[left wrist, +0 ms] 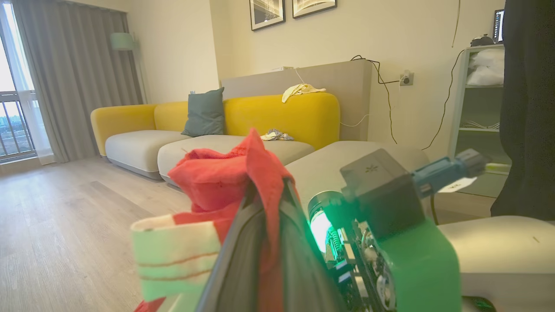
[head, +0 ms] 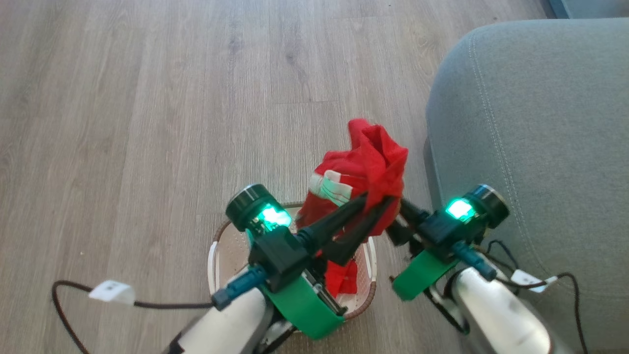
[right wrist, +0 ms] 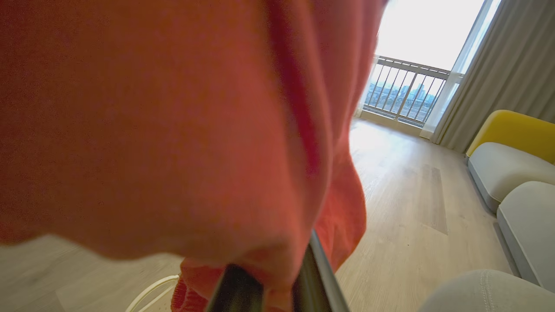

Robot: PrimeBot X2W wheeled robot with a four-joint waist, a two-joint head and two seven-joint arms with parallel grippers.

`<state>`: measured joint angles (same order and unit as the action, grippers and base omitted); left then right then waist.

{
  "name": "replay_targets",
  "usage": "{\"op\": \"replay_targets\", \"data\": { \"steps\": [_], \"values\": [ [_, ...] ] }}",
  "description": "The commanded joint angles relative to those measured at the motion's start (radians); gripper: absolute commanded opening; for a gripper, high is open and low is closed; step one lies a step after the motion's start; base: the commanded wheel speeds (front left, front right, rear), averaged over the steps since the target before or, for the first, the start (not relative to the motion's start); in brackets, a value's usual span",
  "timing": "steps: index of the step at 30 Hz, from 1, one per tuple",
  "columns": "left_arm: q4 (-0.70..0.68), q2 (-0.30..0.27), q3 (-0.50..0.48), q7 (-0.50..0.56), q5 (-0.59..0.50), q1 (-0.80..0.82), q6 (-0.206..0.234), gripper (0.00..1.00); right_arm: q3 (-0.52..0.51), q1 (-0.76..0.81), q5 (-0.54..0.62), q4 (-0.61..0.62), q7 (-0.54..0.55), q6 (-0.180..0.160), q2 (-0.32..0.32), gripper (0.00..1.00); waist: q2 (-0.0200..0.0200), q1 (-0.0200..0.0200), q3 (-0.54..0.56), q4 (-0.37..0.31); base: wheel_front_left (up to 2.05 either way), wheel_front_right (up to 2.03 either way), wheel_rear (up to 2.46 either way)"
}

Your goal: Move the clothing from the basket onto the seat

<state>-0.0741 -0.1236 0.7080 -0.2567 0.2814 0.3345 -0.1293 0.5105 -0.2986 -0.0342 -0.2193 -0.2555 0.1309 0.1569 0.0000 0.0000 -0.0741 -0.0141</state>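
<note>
- The left end effector [head: 379, 199] is clenched on the clothing [head: 374, 157]. In the left wrist view, red cloth is pinched between its dark fingers [left wrist: 243, 260].
- The right end effector [head: 401, 206] meets the same bundle from the other side. In its wrist view, red fabric lies between and over its fingers [right wrist: 318, 277], grasped.
- The clothing hangs bunched in the air between both end effectors, with a white striped panel [head: 330, 189] facing left.
- It hangs over the far right part of the basket [head: 216, 248], near the seat [head: 530, 123] but apart from it.
- A second red piece [head: 344, 280] lies inside the basket.
- The basket stands on the wooden floor [head: 147, 98], just left of the seat.
</note>
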Motion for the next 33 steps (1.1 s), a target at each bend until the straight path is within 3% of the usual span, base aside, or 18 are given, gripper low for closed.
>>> {"op": "replay_targets", "data": {
  "steps": [1,13,21,30,31,33],
  "values": [
    [-0.035,0.007,-0.048,-0.005,0.003,0.038,-0.001,0.00,-0.015,-0.021,-0.010,0.033,-0.006,0.000,-0.021,0.00,0.0000,0.0000,0.000,0.001,0.00,0.00,0.00],
    [0.082,0.031,-0.184,-0.005,-0.050,-0.034,-0.001,0.00,-0.181,0.026,-0.047,0.125,-0.006,0.000,-0.072,0.00,0.0000,0.0000,0.011,-0.010,0.00,0.00,0.00],
    [0.188,0.033,-0.106,-0.005,-0.070,-0.043,-0.001,0.00,-0.183,0.037,-0.093,0.146,-0.006,0.000,-0.089,0.00,0.0000,0.0000,0.021,-0.009,0.00,0.00,0.00],
    [0.202,0.040,-0.035,-0.005,-0.067,-0.048,-0.001,0.00,-0.173,0.035,-0.104,0.131,-0.006,0.000,-0.093,0.00,0.0000,0.0000,0.019,-0.001,0.00,0.00,0.00],
    [0.204,0.041,-0.037,-0.005,-0.069,-0.050,-0.001,0.15,-0.173,0.035,-0.103,0.132,-0.006,0.000,-0.093,0.00,0.0000,0.0000,0.018,-0.001,0.00,0.00,0.00],
    [0.203,0.045,-0.047,-0.005,-0.073,-0.056,-0.001,0.66,-0.170,0.037,-0.100,0.130,-0.006,0.000,-0.094,0.00,0.0000,0.0000,0.017,-0.001,0.00,0.00,0.00]
  ]
}}
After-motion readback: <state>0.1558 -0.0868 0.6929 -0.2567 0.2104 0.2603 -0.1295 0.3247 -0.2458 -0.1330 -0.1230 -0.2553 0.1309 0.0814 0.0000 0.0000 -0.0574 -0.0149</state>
